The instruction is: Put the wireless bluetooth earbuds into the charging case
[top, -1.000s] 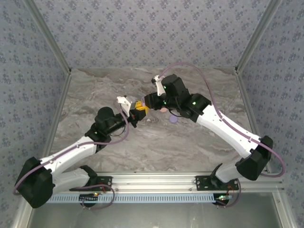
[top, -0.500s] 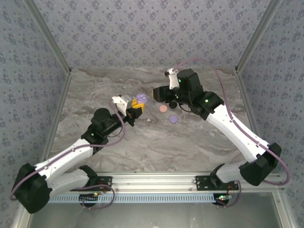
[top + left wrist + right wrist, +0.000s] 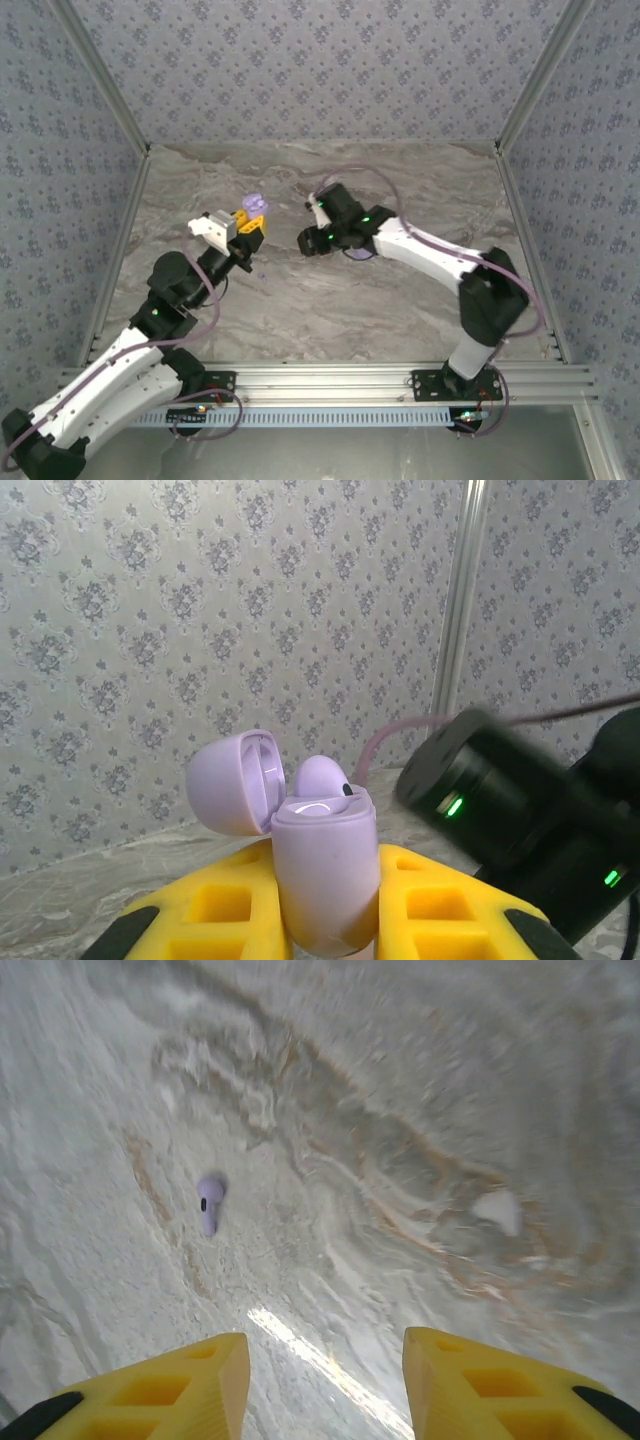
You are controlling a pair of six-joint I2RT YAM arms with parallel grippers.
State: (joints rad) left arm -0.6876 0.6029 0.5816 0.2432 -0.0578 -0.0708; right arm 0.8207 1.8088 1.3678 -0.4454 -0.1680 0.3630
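The charging case [image 3: 325, 865] is a small, rounded lavender shell with a glossy finish. It stands upright, raised off the table and pinched at its lower half between the yellow fingers [image 3: 215, 905] of the left gripper [image 3: 250, 224]. Its domed lid [image 3: 235, 780] is swung open to the left. One lavender earbud [image 3: 318, 778] sits in the case, its rounded top poking above the rim. A second lavender earbud [image 3: 210, 1203] lies loose on its side on the marble table [image 3: 420, 1110], bulb end up-frame in the right wrist view, stem trailing down.
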